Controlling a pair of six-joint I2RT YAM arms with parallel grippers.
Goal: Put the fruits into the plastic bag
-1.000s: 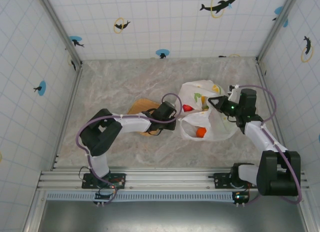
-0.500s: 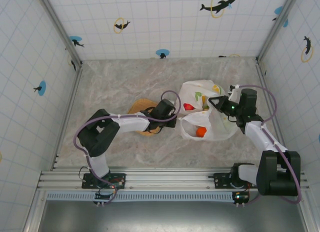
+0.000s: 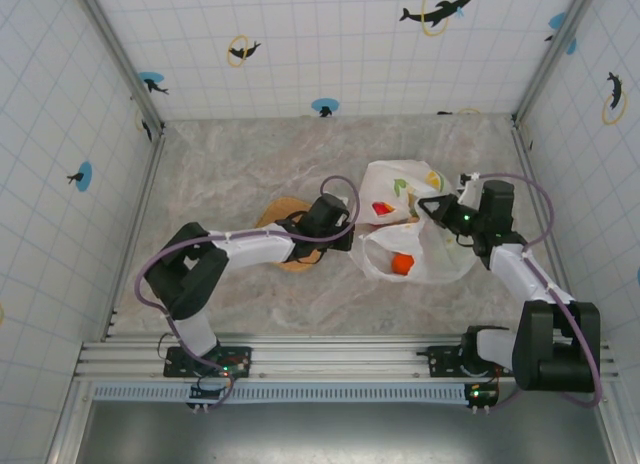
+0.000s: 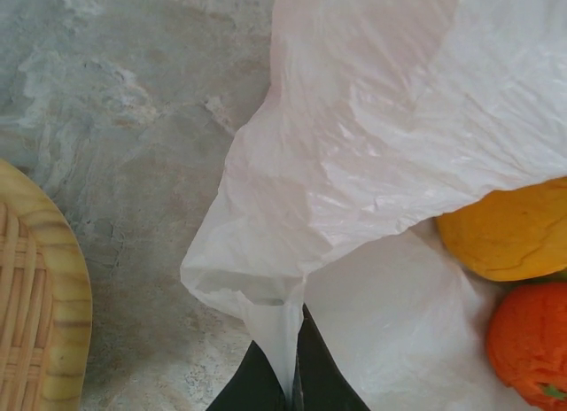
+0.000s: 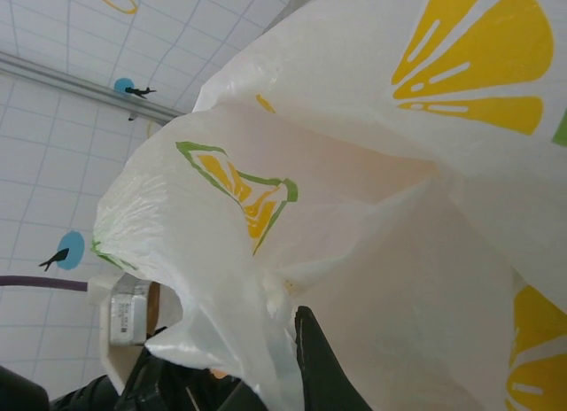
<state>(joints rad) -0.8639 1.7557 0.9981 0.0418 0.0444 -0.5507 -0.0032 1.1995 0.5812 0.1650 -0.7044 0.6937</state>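
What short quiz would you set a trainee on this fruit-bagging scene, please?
1. True or false: the left gripper pinches the plastic bag at its edge.
2. What lies on the table beside the bag: A) woven mat, B) plate, C) bowl?
3. Fill in: in the left wrist view, the fruit below the yellow fruit is coloured ____.
Key: 1 true; 2 A; 3 orange.

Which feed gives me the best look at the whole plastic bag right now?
Top external: the plastic bag lies whole on the table, an orange fruit showing inside. Left wrist gives a close fold of its rim pinched in the jaws; right wrist gives close lemon-printed film, no outline.
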